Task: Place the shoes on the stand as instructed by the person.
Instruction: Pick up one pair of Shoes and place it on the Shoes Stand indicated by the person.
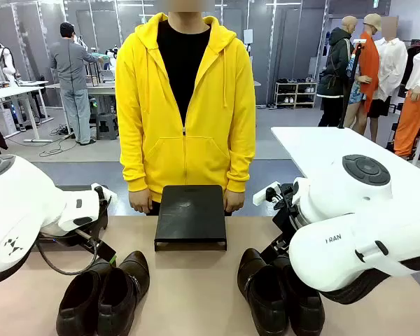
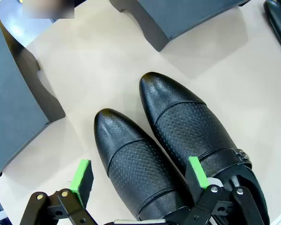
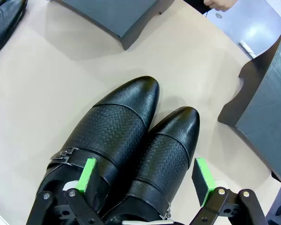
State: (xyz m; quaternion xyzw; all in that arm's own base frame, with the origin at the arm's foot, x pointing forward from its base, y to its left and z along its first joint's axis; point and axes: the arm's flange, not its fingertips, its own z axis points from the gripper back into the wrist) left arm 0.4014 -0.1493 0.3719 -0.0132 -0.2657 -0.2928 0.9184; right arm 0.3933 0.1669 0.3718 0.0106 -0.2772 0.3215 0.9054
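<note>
As wrist views reveal buckles (image 2: 241, 154), left hand (image 2: 139, 176) spread over shoes (image 2: 178, 122), right hand (image 3: 145, 177) spread likewise.

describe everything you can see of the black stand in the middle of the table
The stand is a low, matte black rectangular platform, perhaps plastic by its look. Its flat top is bare; short side legs leave a dark gap beneath. It sits level on the tan table, at the far edge, right before the person, whose hands hang by its far corners; contact cannot be told. Both pairs of shoes lie nearer the robot, apart from it.
</note>
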